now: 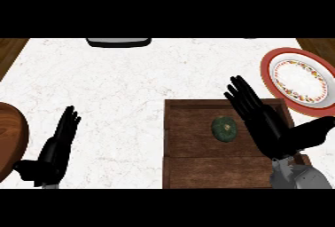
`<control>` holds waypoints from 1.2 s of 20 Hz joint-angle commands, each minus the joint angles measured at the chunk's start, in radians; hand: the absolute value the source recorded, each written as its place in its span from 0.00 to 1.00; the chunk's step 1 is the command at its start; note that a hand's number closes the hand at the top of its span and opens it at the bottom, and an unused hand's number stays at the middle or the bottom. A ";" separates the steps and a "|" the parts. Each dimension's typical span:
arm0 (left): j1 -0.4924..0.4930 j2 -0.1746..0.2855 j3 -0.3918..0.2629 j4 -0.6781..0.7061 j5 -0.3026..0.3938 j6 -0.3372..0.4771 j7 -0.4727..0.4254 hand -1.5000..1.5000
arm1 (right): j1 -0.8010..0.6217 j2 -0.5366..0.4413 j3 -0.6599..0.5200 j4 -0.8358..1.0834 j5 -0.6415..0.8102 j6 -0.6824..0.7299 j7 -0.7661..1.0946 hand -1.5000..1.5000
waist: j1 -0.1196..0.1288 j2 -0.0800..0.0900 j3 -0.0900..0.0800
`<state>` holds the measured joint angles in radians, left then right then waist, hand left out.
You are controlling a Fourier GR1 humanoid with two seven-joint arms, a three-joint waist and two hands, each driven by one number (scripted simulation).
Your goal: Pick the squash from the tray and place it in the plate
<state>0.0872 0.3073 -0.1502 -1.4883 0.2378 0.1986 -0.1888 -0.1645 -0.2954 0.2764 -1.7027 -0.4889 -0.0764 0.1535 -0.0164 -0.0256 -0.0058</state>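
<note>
From the head view, several things are only partly visible to me. The plate, red-rimmed with a patterned ring round a white centre, is cut by the view's right edge. It lies on the worktop beyond and to the right of my right robot hand. A dark object at the far edge is cropped, and I can't tell what it is. The same goes for a brown rounded wooden shape at the left edge, beside my left robot hand. The right forearm covers the near right corner of the tray.

The squash is small, round and dark green, with a pale spot at its middle.

It lies on the wooden tray floor just to the left of my right robot hand, level with the palm. I can't judge whether the fingers touch it or how high the hand is above the tray. That hand is open, fingers straight and pointing away, thumb spread to the right. The left robot hand rests open at the lower left, well apart from the squash.
</note>
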 commanded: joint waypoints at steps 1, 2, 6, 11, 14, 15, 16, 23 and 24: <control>0.003 0.030 0.022 -0.018 0.024 -0.026 0.067 0.50 | 0.028 -0.044 -0.065 -0.095 0.096 -0.103 -0.019 1.00 | 0.005 0.021 0.005; 0.026 0.005 -0.005 0.017 0.014 -0.009 0.073 0.50 | 0.012 -0.099 -0.136 -0.083 0.127 -0.140 -0.025 1.00 | -0.011 0.019 0.005; 0.066 0.003 0.003 0.094 0.033 0.027 0.193 0.50 | -0.047 -0.249 -0.375 -0.060 0.302 -0.350 -0.063 1.00 | -0.078 0.016 -0.001; 0.061 -0.029 -0.040 0.046 0.065 -0.012 0.226 0.50 | 0.131 -0.252 -0.414 0.019 0.568 -0.660 -0.032 0.00 | -0.096 0.017 0.002; 0.033 -0.037 -0.059 0.021 0.073 -0.006 0.304 0.50 | 0.225 -0.116 -0.345 -0.127 0.661 -0.807 -0.084 0.00 | -0.051 0.016 0.004; 0.006 -0.037 -0.071 0.036 0.057 -0.013 0.308 0.50 | 0.301 -0.094 -0.312 -0.181 0.694 -0.819 -0.085 0.00 | -0.040 0.019 0.004; -0.003 -0.036 -0.066 0.062 0.056 -0.019 0.305 0.50 | 0.343 -0.074 -0.288 -0.208 0.738 -0.847 -0.089 0.00 | -0.031 0.021 0.004; -0.039 -0.048 -0.069 0.071 0.036 -0.017 0.318 0.50 | 0.550 -0.226 -0.211 -0.408 0.966 -0.646 0.292 0.00 | -0.006 0.027 -0.001; -0.037 0.000 -0.042 0.036 0.066 -0.054 0.347 0.50 | 0.582 -0.254 -0.200 -0.428 0.955 -0.589 0.334 0.00 | -0.003 0.026 -0.001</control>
<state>0.0511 0.2825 -0.1960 -1.4527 0.2836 0.1828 0.1236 0.3266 -0.4759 0.0489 -2.0644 0.4028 -0.7839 0.3387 -0.0326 -0.0059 -0.0011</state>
